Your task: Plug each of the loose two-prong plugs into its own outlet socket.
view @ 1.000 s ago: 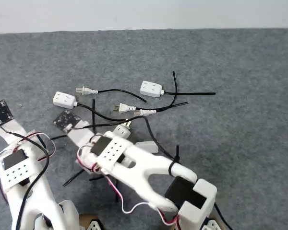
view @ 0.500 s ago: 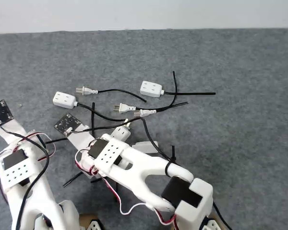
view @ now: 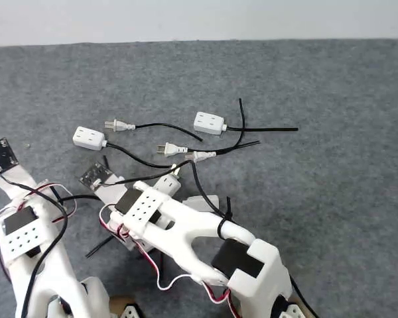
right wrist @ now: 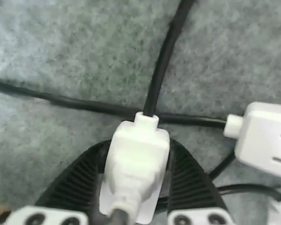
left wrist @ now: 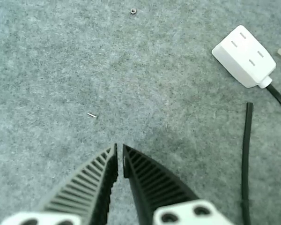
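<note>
In the right wrist view my right gripper (right wrist: 138, 146) is shut on a white plug (right wrist: 136, 164), whose black cord (right wrist: 164, 61) runs away over the carpet. A white outlet (right wrist: 267, 138) lies close beside it. From above, that arm holds the plug (view: 170, 181) near the table's middle. Farther back lie a left outlet (view: 88, 137), a plug (view: 117, 124), another outlet (view: 209, 122) and a second plug (view: 170, 150). My left gripper (left wrist: 120, 151) is shut on nothing, low over bare carpet, well short of the left outlet (left wrist: 245, 56).
Black cords (view: 242, 129) cross each other around the outlets and plugs. The end of a longer cord lies near the left gripper. Grey carpet (view: 331, 172) covers the table, with open room on the right side. Tiny bits of debris (left wrist: 91, 115) dot the carpet.
The right arm has come down a little and closed on the plug, shifting its black cord. The left arm has kept still.
</note>
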